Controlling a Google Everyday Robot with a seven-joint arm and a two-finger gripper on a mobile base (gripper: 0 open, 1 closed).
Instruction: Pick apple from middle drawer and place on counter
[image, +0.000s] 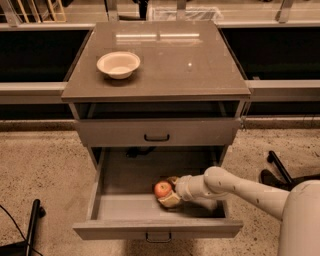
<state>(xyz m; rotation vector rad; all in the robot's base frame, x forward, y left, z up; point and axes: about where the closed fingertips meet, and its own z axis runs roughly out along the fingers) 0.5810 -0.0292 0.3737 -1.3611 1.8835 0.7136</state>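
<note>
Gripper (170, 191) reaches the apple (162, 189) inside the middle drawer (129, 176), lower centre; grasp: cannot tell. Lifting and placing on the tabletop (200, 65) remain.

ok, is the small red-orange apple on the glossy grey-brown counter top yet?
No, the apple lies in the open grey middle drawer at the gripper, while the counter carries the cream-white bowl.
</note>
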